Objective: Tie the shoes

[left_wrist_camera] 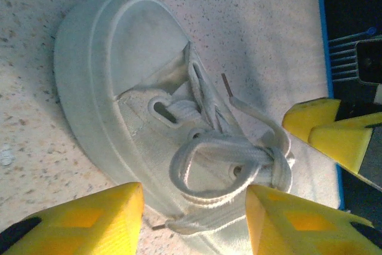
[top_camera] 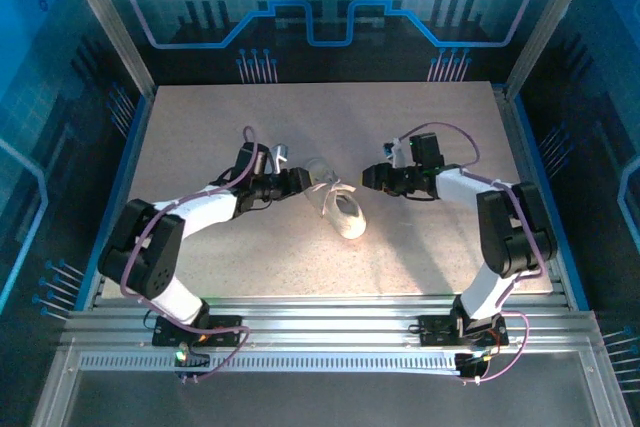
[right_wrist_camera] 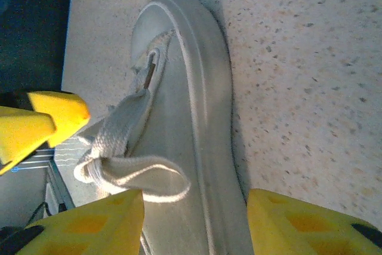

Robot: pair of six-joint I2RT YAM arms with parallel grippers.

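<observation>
White canvas low-top sneaker (top_camera: 346, 215) | thin white lace bow (left_wrist_camera: 230, 160) looks slack | left pincer (top_camera: 304, 179), right pincer (top_camera: 369, 177) parted, empty | pinch one loop each, pull apart evenly

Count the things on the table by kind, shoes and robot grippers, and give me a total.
White sneaker: 1
Grippers: 2, the left gripper and the right gripper
Total: 3
</observation>
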